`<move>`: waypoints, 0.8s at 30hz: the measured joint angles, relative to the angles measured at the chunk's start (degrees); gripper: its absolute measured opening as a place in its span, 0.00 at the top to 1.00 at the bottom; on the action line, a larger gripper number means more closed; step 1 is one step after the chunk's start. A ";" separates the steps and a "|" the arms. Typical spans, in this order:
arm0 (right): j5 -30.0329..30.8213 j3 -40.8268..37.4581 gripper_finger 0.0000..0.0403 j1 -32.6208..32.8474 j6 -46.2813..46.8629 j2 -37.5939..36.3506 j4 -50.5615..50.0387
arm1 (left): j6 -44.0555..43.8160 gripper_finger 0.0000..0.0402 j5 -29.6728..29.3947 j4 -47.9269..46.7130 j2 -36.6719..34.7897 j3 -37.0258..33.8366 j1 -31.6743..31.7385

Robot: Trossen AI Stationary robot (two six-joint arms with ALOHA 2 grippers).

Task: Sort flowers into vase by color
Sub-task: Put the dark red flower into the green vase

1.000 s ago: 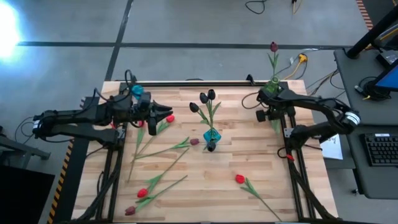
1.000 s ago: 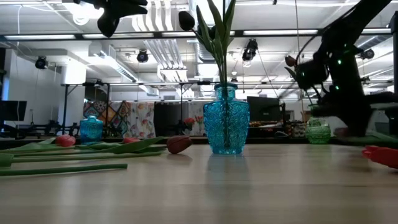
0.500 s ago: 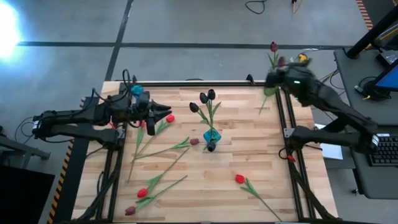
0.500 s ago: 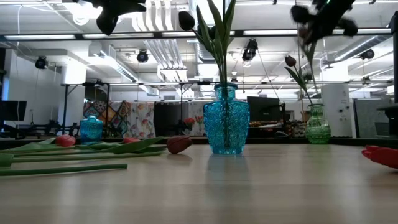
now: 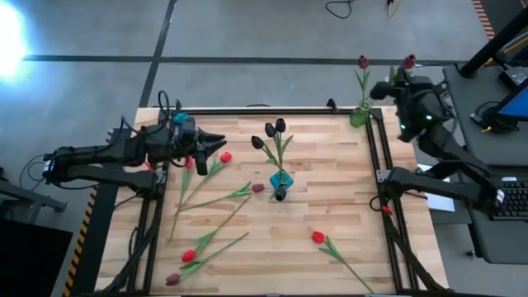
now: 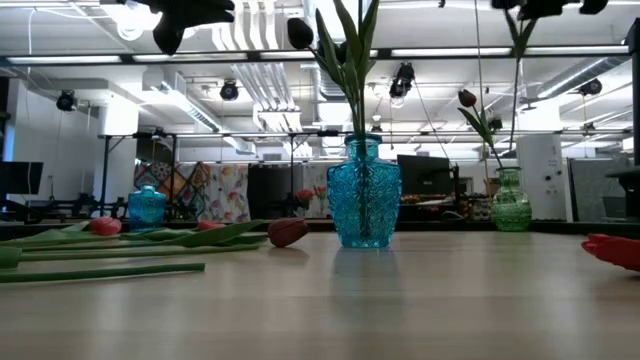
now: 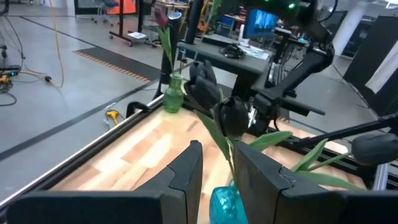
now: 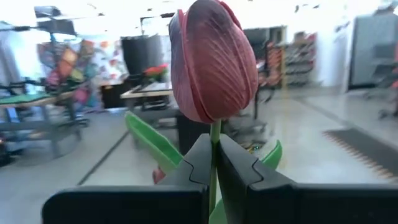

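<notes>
**Q:** Above the back right corner of the table (image 5: pixel 330 198): status of the right gripper (image 5: pixel 402 73)?

**A:** Raised high. Jaws clamped on the stem of a dark maroon tulip (image 8: pixel 213 62), just below the head. Held upright, head uppermost, for a straight drop of the stem end into a vase neck.

**Q:** Destination?

**A:** Judged to be the green vase (image 5: pixel 359 116), near and below, already loaded with one maroon bloom (image 5: pixel 363 62). Blue vase (image 5: pixel 280 180) at table centre given over to black tulips (image 5: pixel 275 129).

**Q:** Left gripper (image 5: pixel 221 149)?

**A:** Waiting high at the back left. Fingers slightly parted, nothing seen between them. Red tulip head (image 5: pixel 225 157) just beside. Probably parked clear of the right arm's path.

**Q:** Outstanding?

**A:** Several red tulips (image 5: pixel 318 237) and darker ones lying flat on the boards. Centre the stem over the neck before lowering.
</notes>
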 joint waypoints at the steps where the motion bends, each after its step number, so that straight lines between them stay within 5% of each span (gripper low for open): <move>1: 0.77 -0.89 0.97 -0.55 -2.25 0.78 3.87 | 0.00 0.81 -0.02 0.08 0.04 0.30 0.00; 6: 1.77 -4.08 0.97 -4.52 -8.25 5.58 16.24 | 0.11 0.81 -0.85 0.13 0.31 1.89 -0.02; 24: -1.23 -5.47 0.97 -10.82 4.10 8.87 7.09 | 1.06 0.81 -3.40 -2.22 0.35 3.51 -0.02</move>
